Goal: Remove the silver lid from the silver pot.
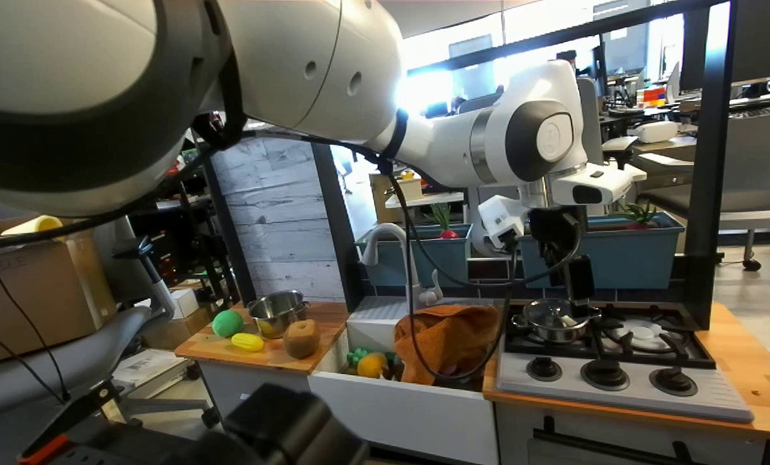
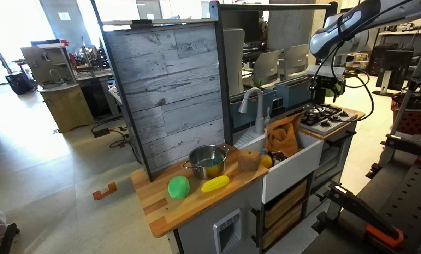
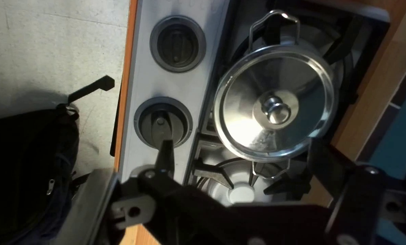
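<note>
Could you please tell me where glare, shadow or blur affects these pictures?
In the wrist view, white glare sits on the lower left of the silver lid, the gripper looks dark and soft, and the black bag sinks into shadow; in both exterior views, the windows burn out to white; in an exterior view, the dark object at the bottom edge is blurred.

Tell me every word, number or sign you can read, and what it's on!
Robot arm: tiny lettering; the end looks like "EMIKA", the rest is too blurred.
Cardboard box: faint letters, too blurred to read.
White paper in the background: anything on it is too small.
Grey dispenser panel: marks too small to read.
No readable numbers.
</note>
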Available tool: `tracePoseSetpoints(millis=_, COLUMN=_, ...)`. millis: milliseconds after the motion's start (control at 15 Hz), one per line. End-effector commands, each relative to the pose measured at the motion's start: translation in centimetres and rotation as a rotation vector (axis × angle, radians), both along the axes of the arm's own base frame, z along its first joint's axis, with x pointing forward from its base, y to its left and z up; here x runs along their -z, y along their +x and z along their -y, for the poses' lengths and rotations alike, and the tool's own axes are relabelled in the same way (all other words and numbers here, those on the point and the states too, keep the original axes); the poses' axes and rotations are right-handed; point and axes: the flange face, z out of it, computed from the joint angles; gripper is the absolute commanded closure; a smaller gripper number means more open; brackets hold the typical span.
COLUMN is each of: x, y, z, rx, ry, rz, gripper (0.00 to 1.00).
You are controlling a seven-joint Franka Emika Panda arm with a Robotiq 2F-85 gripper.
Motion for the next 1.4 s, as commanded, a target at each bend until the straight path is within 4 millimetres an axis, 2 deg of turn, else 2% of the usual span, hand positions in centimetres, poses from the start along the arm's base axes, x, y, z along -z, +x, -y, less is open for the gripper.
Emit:
tracePoseSetpoints(millis=0, x=0.6, y=-0.1, z=-0.4, rx=0.044, ry=-0.005, rz=-0.017, gripper=0.00)
tracePoseSetpoints(millis=667, x=1.0, y=1.1, z=-2.9, rx=0.032, ry=0.032, rz=-0.007, gripper=0.00)
tracePoseSetpoints(millis=1200, x=1.1, y=1.3, z=-3.8, rx=0.148, ry=0.057, rz=-0.019, gripper=0.00)
tracePoseSetpoints(millis=1333, x=1.4, y=1.2, z=-3.5, rx=0.127, ry=0.043, rz=-0.014, gripper=0.00)
